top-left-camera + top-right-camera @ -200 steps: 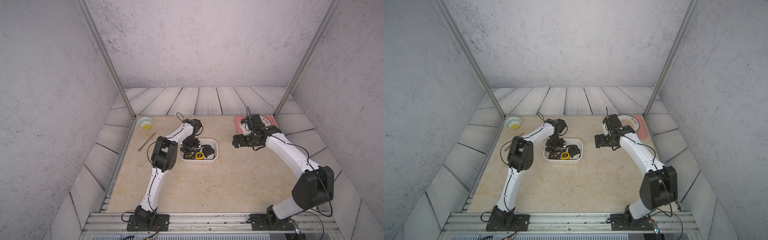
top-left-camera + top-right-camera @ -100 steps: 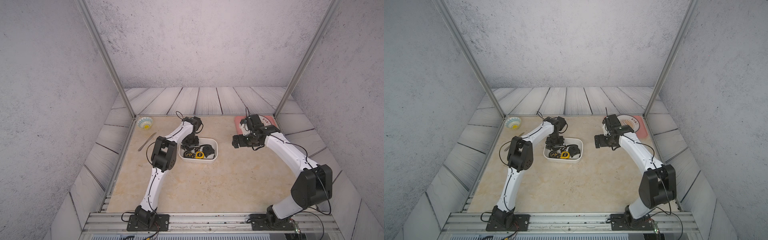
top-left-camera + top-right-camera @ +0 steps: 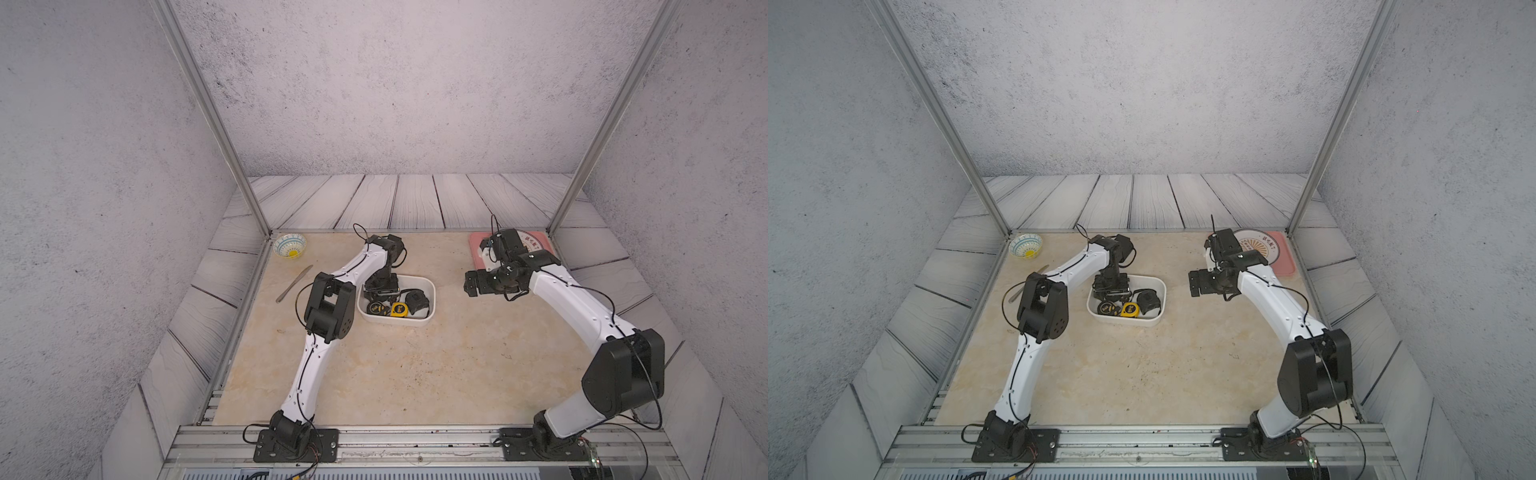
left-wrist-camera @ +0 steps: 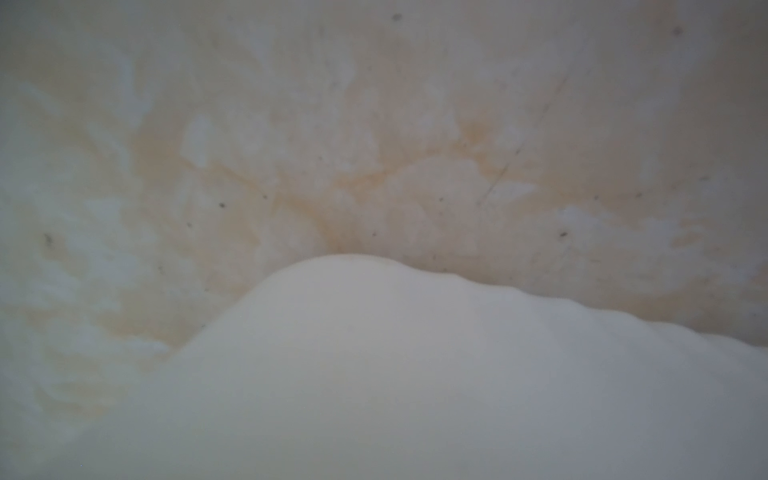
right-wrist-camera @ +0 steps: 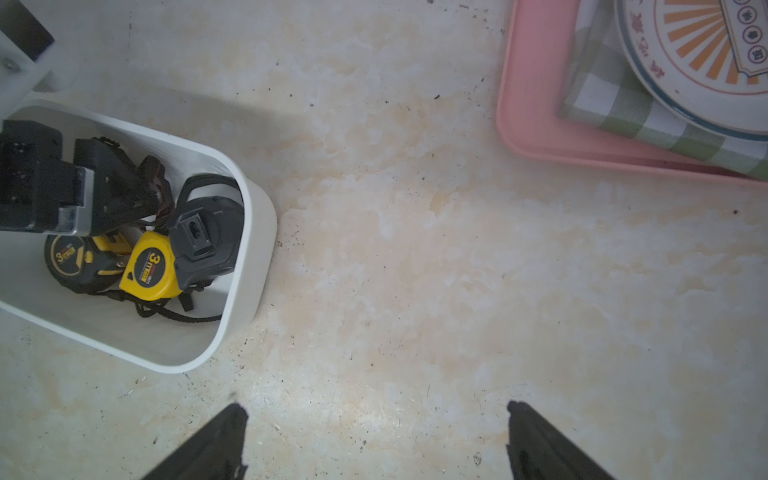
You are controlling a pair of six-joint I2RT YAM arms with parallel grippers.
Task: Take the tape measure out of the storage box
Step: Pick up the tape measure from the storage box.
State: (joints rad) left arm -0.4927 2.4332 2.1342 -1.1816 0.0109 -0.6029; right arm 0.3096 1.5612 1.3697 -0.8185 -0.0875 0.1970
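The white storage box stands on the beige table and holds three tape measures. They are a yellow one, a black-and-yellow one and a larger dark grey one. My left gripper reaches down into the box's left part, over the tape measures and their dark straps. Its own body hides how its jaws stand. The left wrist view shows only the blurred white box wall and the beige table. My right gripper hangs open over bare table to the right of the box.
A pink tray with a check cloth and a round plate lies at the back right, just behind the right wrist. A small patterned bowl and a table knife lie at the back left.
The left wrist has shifted slightly over the box's left part. The right arm has not moved.
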